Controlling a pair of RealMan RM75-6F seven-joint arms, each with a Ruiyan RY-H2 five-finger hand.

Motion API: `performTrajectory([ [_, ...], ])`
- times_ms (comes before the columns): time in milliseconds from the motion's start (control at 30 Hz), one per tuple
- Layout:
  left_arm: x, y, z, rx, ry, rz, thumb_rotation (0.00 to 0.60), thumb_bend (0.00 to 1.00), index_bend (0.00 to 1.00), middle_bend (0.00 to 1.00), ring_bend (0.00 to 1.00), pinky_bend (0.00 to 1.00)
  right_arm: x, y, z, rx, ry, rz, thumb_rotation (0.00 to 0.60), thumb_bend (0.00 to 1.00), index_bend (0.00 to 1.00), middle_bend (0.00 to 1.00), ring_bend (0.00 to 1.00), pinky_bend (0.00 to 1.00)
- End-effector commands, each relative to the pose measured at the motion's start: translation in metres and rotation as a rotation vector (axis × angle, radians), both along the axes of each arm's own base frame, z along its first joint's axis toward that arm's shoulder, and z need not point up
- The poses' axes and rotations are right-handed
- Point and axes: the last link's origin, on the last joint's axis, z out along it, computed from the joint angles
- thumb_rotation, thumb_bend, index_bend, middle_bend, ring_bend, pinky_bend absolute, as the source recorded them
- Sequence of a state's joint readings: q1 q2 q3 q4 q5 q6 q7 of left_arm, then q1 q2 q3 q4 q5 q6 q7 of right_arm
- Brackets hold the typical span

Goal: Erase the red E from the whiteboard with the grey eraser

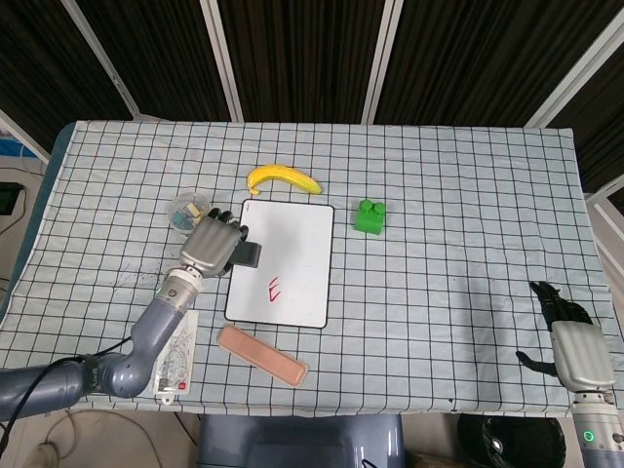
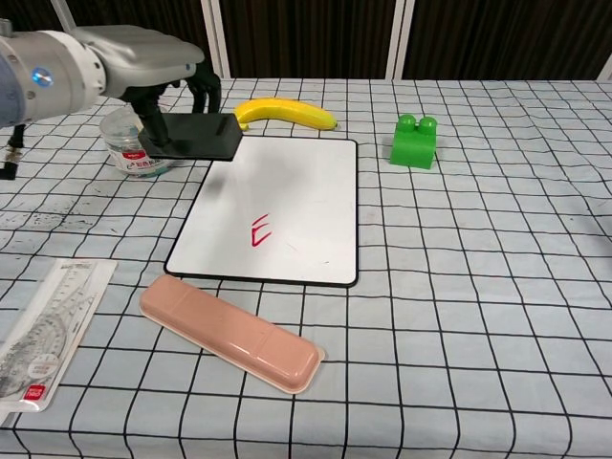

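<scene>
The whiteboard [image 1: 292, 239] [image 2: 296, 182] lies mid-table with a small red E [image 1: 275, 288] [image 2: 258, 231] near its lower left. My left hand [image 1: 213, 245] [image 2: 158, 59] holds the grey eraser [image 1: 246, 255] [image 2: 194, 140] in the air above the board's left edge, up and left of the E. My right hand [image 1: 568, 336] hangs over the table's near right corner with its fingers apart, holding nothing; the chest view shows just its fingertips.
A yellow banana [image 1: 283, 177] [image 2: 285, 112] lies behind the board and a green block [image 1: 370, 216] [image 2: 414, 142] to its right. A clear jar [image 1: 184, 210] [image 2: 131, 143] stands left. A pink case [image 1: 261, 356] [image 2: 229, 331] and a bagged ruler set [image 1: 173, 363] [image 2: 33, 335] lie in front.
</scene>
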State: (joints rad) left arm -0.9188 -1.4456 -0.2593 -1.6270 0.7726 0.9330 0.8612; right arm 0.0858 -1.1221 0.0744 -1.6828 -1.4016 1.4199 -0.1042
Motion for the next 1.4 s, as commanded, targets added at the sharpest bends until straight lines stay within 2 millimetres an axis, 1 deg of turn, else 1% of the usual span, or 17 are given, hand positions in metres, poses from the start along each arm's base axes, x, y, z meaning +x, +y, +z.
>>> performTrajectory([
  [33, 0.023, 0.007, -0.013, 0.004, -0.020, 0.011, 0.600, 0.21, 0.42, 0.44, 0.21, 0.24, 0.000, 0.000, 0.000, -0.001, 0.000, -0.001, 0.600, 0.03, 0.10, 0.11, 0.21, 0.21],
  [267, 0.033, 0.007, -0.037, -0.011, 0.003, 0.045, 0.600, 0.21, 0.42, 0.44, 0.21, 0.24, -0.001, 0.001, 0.001, -0.003, 0.002, -0.004, 0.600, 0.03, 0.10, 0.11, 0.21, 0.21],
  [400, 0.039, 0.002, -0.050, -0.030, 0.016, 0.043, 0.600, 0.21, 0.42, 0.44, 0.21, 0.24, -0.001, 0.000, 0.001, -0.004, 0.000, -0.007, 0.600, 0.03, 0.10, 0.11, 0.21, 0.21],
  [500, 0.040, 0.001, -0.054, -0.013, 0.034, 0.024, 0.600, 0.21, 0.43, 0.44, 0.21, 0.25, -0.002, 0.000, 0.001, -0.003, -0.003, -0.009, 0.600, 0.03, 0.10, 0.11, 0.21, 0.21],
  [633, 0.036, -0.006, -0.065, -0.052, 0.036, 0.011, 0.600, 0.21, 0.42, 0.44, 0.21, 0.25, -0.002, 0.000, 0.001, -0.004, -0.003, -0.009, 0.600, 0.03, 0.10, 0.11, 0.21, 0.21],
  [1033, 0.038, -0.010, -0.081, -0.096, 0.005, -0.043, 0.600, 0.21, 0.43, 0.45, 0.21, 0.26, -0.002, 0.000, 0.002, -0.006, -0.007, -0.014, 0.600, 0.03, 0.10, 0.11, 0.21, 0.21],
  [1400, 0.032, -0.013, -0.092, -0.176, 0.016, -0.091, 0.600, 0.21, 0.43, 0.45, 0.21, 0.26, -0.002, 0.000, 0.002, -0.005, -0.010, -0.016, 0.600, 0.03, 0.10, 0.11, 0.21, 0.21],
])
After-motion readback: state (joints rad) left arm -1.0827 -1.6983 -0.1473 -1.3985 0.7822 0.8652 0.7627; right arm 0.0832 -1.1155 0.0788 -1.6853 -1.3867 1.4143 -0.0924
